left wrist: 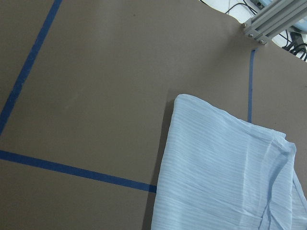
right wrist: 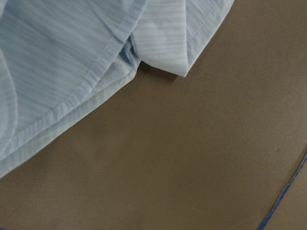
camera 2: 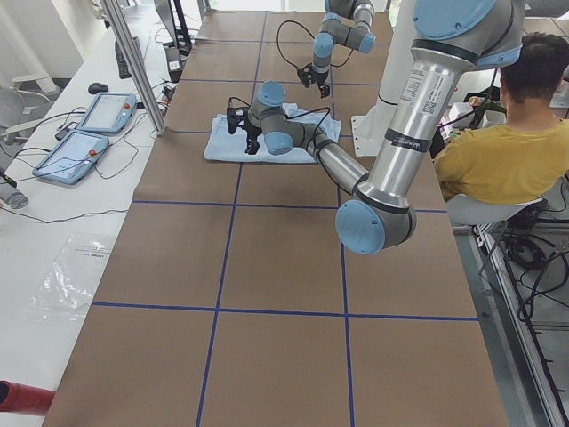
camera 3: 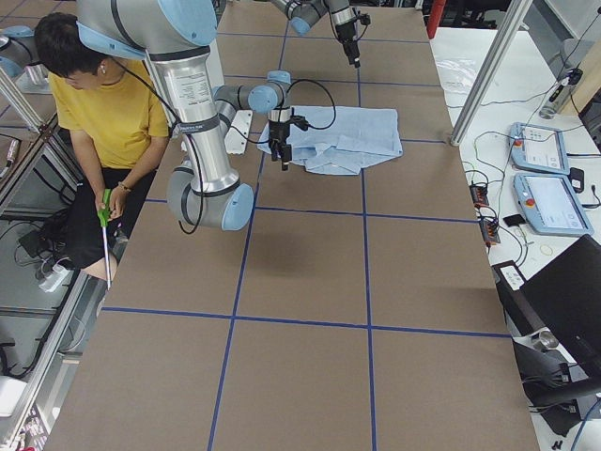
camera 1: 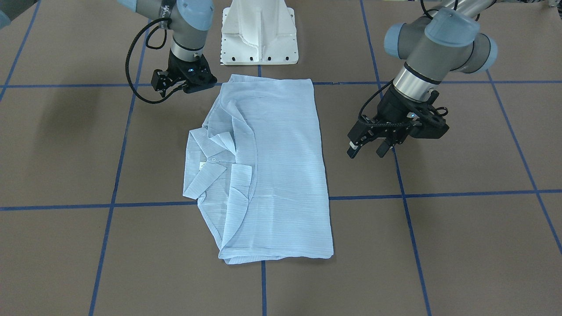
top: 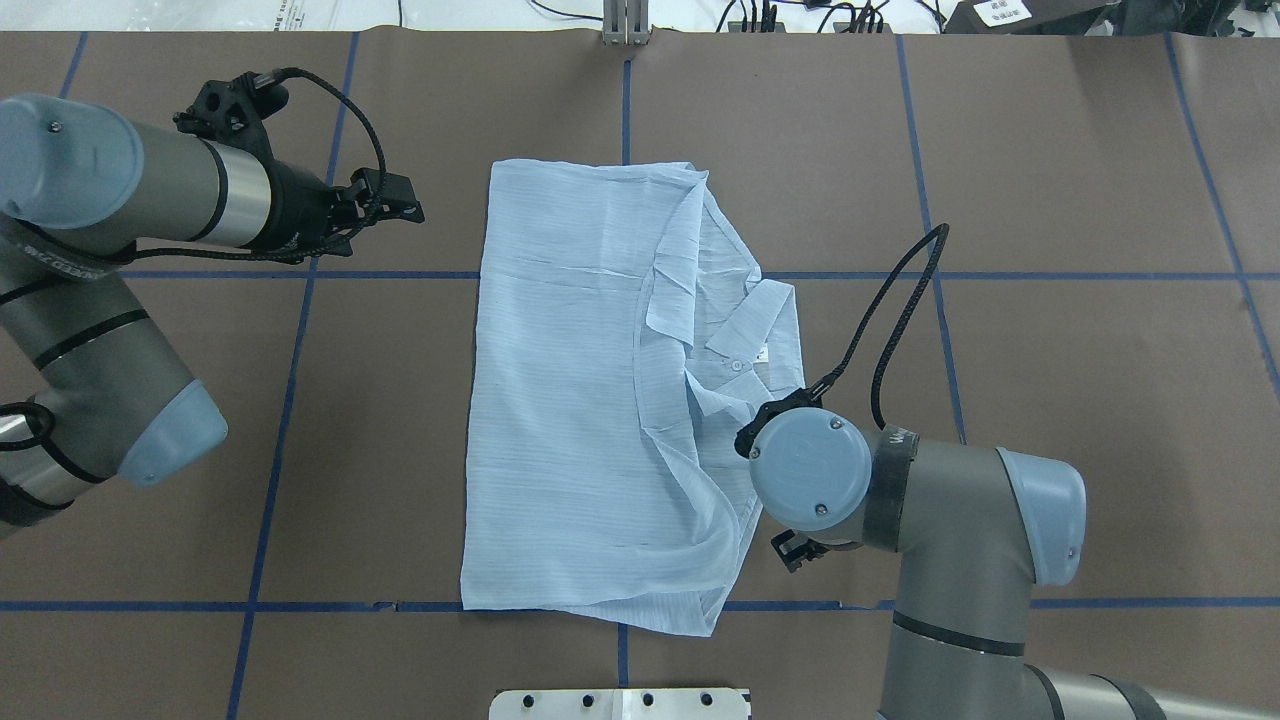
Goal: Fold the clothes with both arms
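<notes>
A: Where's the shirt (camera 1: 272,171)?
B: Mid-table (camera 1: 461,245), lying flat, folded to a rough rectangle. Clock as the robot sees it, 12 = far edge. The collar (top: 755,320) sticks out at the shirt's 3.
A: Left gripper (camera 1: 368,150)?
B: At the shirt's 10, off the cloth, over bare table. Jaws spread wide, nothing in them.
A: Right gripper (camera 1: 174,87)?
B: At the shirt's 4, just beside the hem, not touching it. Jaws look apart too, and empty. Its wrist blocks them from above, so I only see them from across the table.
A: Anything else around?
B: White base (camera 1: 259,33) at the shirt's 6. A person in yellow (camera 2: 507,151) sits beside the table on the robot's side.
</notes>
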Controlling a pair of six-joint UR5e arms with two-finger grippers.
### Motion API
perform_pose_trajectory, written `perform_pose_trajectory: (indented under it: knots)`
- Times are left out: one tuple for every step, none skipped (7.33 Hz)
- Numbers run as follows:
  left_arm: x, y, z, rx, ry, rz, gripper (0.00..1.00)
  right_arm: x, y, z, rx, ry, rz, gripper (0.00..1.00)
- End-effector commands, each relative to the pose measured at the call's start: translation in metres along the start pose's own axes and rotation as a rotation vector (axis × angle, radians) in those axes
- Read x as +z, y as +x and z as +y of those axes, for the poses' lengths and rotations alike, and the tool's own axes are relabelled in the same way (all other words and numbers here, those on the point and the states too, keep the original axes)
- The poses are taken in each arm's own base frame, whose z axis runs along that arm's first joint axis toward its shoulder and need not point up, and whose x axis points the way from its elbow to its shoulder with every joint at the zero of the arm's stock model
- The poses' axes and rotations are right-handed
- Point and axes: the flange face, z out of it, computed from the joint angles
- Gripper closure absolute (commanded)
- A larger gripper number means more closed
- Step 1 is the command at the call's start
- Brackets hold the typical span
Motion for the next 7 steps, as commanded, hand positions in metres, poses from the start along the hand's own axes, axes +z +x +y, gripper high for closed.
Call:
perform_pose_trajectory:
  knots:
    - [-0.01,-0.007,0.002,0.007,-0.013,0.003,0.0,-0.024,-0.022,-0.043,0.02,0.096,-0.074,0.0]
    - [-0.019,-0.017,0.003,0.032,-0.013,0.001,0.0,-0.02,-0.037,-0.065,0.016,0.147,-0.118,0.0]
    - [-0.025,-0.025,-0.001,0.037,-0.01,-0.005,0.0,-0.023,-0.049,-0.088,0.02,0.164,-0.13,0.0]
    - [-0.026,-0.026,-0.001,0.037,-0.016,-0.004,0.0,-0.034,-0.066,-0.11,0.023,0.173,-0.133,0.0]
    - [-0.026,-0.026,0.0,0.037,-0.018,-0.004,0.0,-0.034,-0.073,-0.126,0.028,0.186,-0.14,0.0]
    - [-0.026,-0.026,0.0,0.037,-0.018,-0.004,0.0,-0.021,-0.077,-0.133,0.027,0.193,-0.146,0.0]
    - [-0.026,-0.025,0.0,0.037,-0.017,-0.002,0.0,-0.018,-0.07,-0.136,0.031,0.182,-0.145,0.0]
